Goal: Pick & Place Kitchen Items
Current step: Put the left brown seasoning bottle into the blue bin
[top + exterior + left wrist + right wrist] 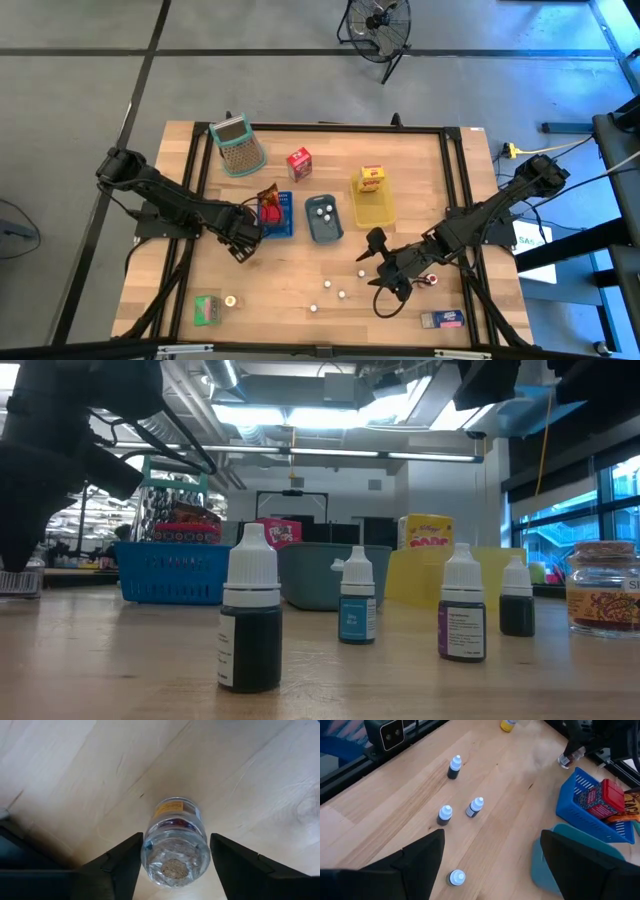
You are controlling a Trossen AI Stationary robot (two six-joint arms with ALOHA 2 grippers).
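Between my left fingers (120, 870) stands the small jar (175, 842) — upright on the tabletop (75, 770), axis vertical. They are parted, flanking it, not gripping yet.

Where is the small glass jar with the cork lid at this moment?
The small glass jar stands on the wooden table between the left gripper's open fingers. In the high view this gripper is left of the blue basket.

We see three trays side by side mid-desk (300, 260): the left tray (277, 228) holds a tin (270, 211) and packet (268, 193), the middle tray (324, 220) three dropper bottles (322, 212), the right tray (373, 205) a carton (373, 178). A basket (238, 146) lies far left. Four dropper bottles (341, 294) stand nearer us. Between the left end effector (172, 865) fingers (120, 865) stands a jar (175, 845).
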